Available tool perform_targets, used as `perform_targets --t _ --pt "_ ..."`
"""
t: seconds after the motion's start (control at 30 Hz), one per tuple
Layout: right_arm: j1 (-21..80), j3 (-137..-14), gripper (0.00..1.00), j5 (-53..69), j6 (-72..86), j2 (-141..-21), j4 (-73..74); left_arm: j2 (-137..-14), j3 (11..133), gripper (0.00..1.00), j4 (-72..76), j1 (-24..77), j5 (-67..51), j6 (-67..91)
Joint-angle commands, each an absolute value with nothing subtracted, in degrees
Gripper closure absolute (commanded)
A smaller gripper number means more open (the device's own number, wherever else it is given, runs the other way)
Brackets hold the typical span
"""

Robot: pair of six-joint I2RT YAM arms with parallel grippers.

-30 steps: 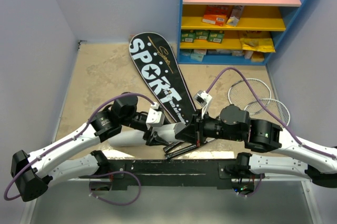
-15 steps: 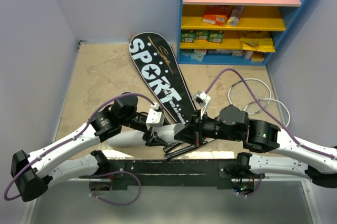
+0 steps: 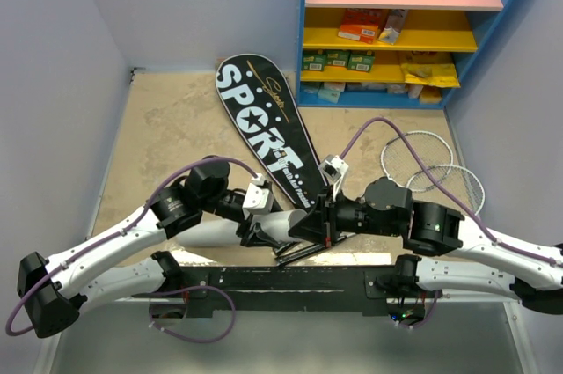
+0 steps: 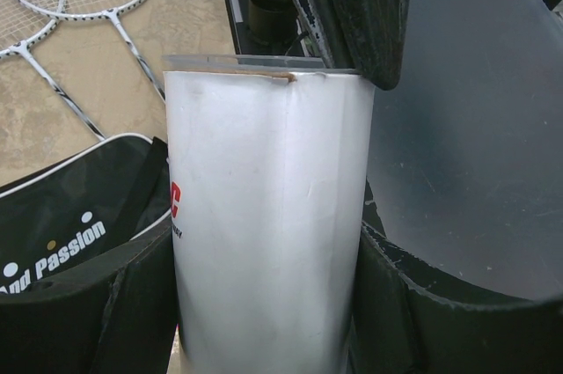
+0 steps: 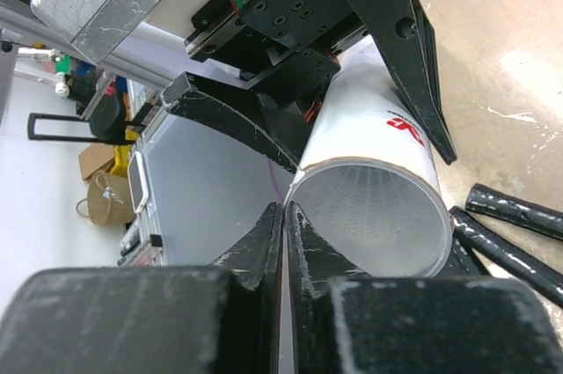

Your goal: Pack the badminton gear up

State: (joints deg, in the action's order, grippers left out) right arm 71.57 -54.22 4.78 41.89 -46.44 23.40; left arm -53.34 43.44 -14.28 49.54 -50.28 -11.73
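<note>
Two arms meet at the lower centre of the overhead view. Left gripper (image 3: pixel 262 231) — jaws clamped on either side of the long white tube (image 4: pixel 264 216), which lies roughly level with its open mouth towards the right gripper (image 5: pixel 283 214). Right gripper — fingers pressed together, tips just beside the tube's rim. Black bag (image 3: pixel 264 132) lettered SPORT lies flat on the table, running from upper centre down to the grippers. Two silver-framed rackets (image 3: pixel 418 158): heads overlapping at right of frame, black handles reaching under the right gripper.
</note>
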Motion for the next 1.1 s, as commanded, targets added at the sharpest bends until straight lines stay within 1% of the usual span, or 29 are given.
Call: perform_targets --t 0.0,0.03,0.07,0.13,0.17,0.27,0.43,0.8,1.07 --pt "71.81 -52.47 0.89 7.91 43.33 -47.63 16.35 -52.38 44.03 1.0 -8.79 49.75 -50.54 -11.86" --pt "71.72 -52.04 0.85 8.08 43.42 -47.64 16.09 -52.38 44.03 1.0 -8.7 49.75 -50.54 -11.87" --pt "71.72 -51.86 0.74 8.17 43.59 -47.64 15.47 -52.3 44.03 1.0 -8.7 49.75 -50.45 -11.87" --pt "71.72 -51.24 0.66 8.61 43.94 -47.81 14.68 -51.95 44.03 1.0 -8.7 49.75 -50.62 -11.78" --pt "71.81 -51.07 0.59 8.87 44.12 -47.99 13.98 -51.86 44.03 1.0 -8.61 49.66 -50.62 -11.86" --pt "71.72 -50.63 0.54 9.14 44.47 -48.43 13.19 -51.5 43.95 1.0 -8.53 49.66 -50.71 -11.86" --pt "71.72 -49.84 0.52 8.44 45.09 -48.34 12.57 -50.98 44.03 1.0 -8.35 49.66 -51.15 -11.78" --pt "71.54 -47.9 0.49 -2.1 46.67 -47.37 14.41 -50.54 43.95 1.0 -8.0 49.75 -52.21 -11.43" --pt "70.31 -45.97 0.47 -4.31 48.07 -47.02 13.89 -49.05 43.86 1.0 -7.56 49.75 -52.82 -11.34"
